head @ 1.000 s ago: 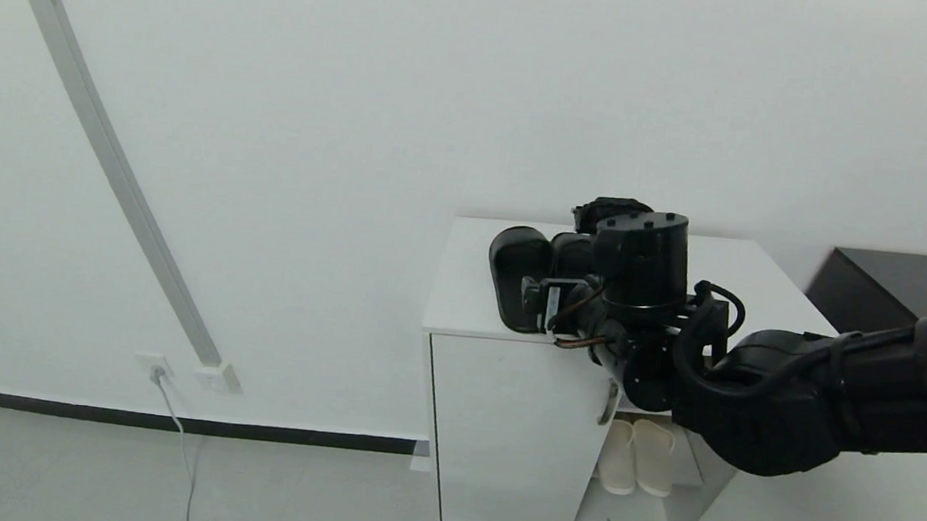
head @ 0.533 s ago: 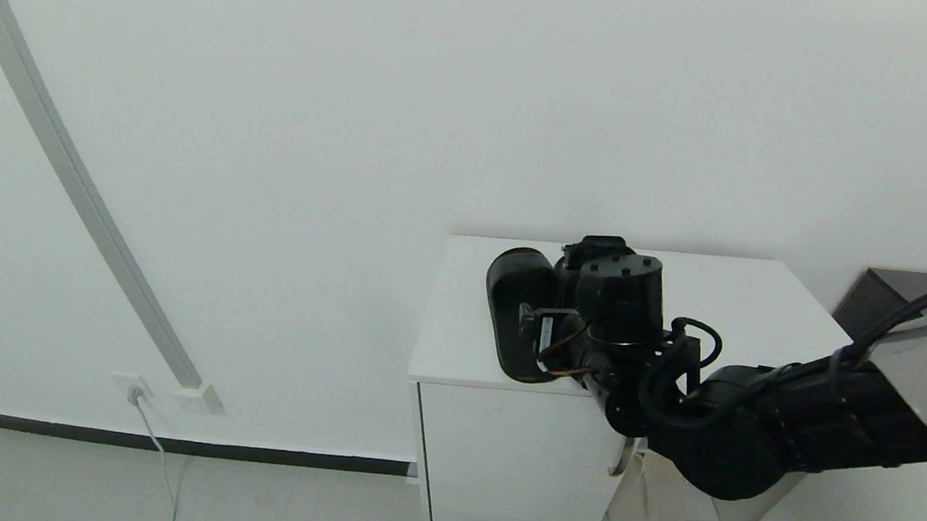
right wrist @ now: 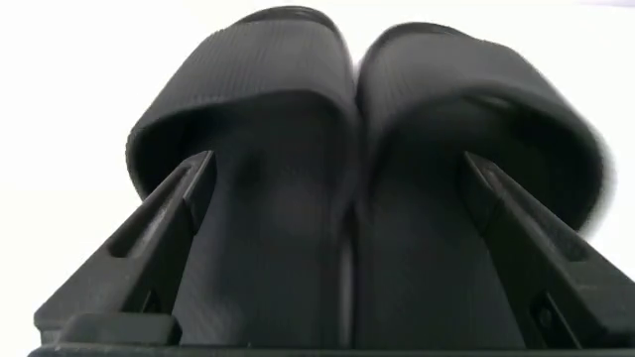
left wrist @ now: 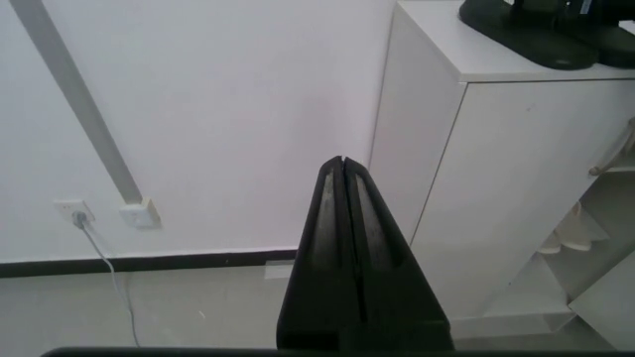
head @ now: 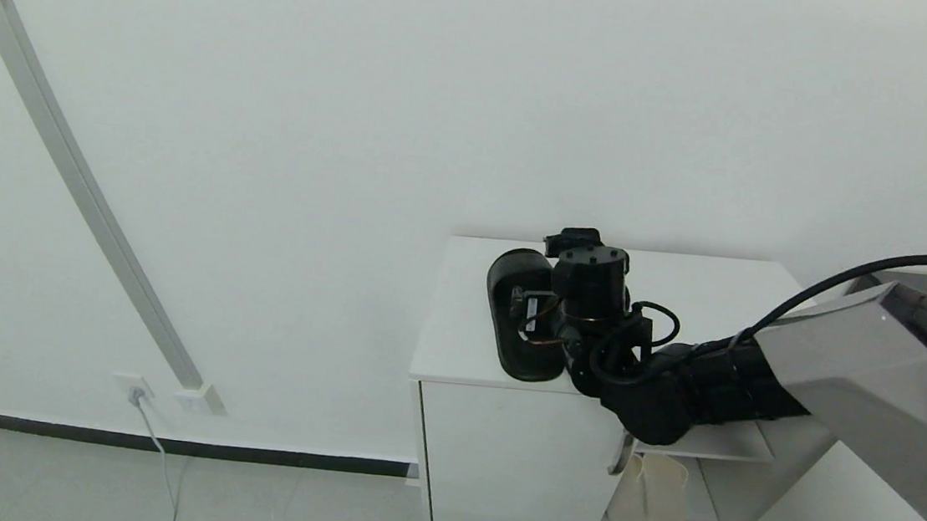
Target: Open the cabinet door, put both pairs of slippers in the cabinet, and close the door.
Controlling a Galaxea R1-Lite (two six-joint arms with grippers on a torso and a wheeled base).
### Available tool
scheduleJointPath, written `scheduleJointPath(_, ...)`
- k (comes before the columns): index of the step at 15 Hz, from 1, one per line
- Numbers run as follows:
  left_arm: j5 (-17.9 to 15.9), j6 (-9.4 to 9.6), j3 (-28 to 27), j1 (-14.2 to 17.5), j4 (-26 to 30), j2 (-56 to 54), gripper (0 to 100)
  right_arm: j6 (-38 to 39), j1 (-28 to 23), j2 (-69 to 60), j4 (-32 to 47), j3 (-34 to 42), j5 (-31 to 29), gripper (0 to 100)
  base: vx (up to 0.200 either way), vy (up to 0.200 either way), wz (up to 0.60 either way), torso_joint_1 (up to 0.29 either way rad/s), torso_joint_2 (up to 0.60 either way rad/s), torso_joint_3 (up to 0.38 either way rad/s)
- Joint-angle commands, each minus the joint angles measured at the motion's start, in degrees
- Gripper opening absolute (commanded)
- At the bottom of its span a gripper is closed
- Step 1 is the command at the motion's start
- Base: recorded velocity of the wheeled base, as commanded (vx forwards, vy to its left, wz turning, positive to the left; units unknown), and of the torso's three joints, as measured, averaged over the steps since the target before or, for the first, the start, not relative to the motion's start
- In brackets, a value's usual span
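1. Black slippers [head: 519, 316] lie on top of the white cabinet [head: 513, 458], near its left front edge. The right gripper [right wrist: 337, 169] reaches over them, jaws spread around the pair (one finger on each side).
2. The left gripper [left wrist: 343, 174] hangs left of the cabinet, jaws together.
3. The right arm has stretched farther in; the slippers are unmoved.

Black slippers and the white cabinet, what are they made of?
The black slippers look like soft foam or rubber: matte, with fine ribbing across the straps. The cabinet is probably painted or laminated board: smooth, white, flat panels with crisp edges.
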Motion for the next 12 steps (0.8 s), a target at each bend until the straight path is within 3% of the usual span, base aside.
scheduleJointPath(1,0.0,0.00,0.0,-0.1,0.0,0.1,0,-1.0,-1.6,3.9,0.4,-3.9,0.6,100,0.000,0.000,0.00,0.000,0.00,0.000)
scheduleJointPath(6,0.0,0.00,-0.1,0.0,0.0,0.1,0,-1.0,-2.8,7.0,3.7,-11.3,1.3,100,0.000,0.000,0.00,0.000,0.00,0.000)
scheduleJointPath(7,0.0,0.00,0.0,0.0,0.0,0.1,0,-1.0,-2.8,7.0,4.1,-11.5,1.4,0,0.000,0.000,0.00,0.000,0.00,0.000)
scheduleJointPath(12,0.0,0.00,0.0,-0.1,0.0,0.1,0,-1.0,-2.8,7.0,4.5,-11.7,1.3,0,0.000,0.000,0.00,0.000,0.00,0.000)
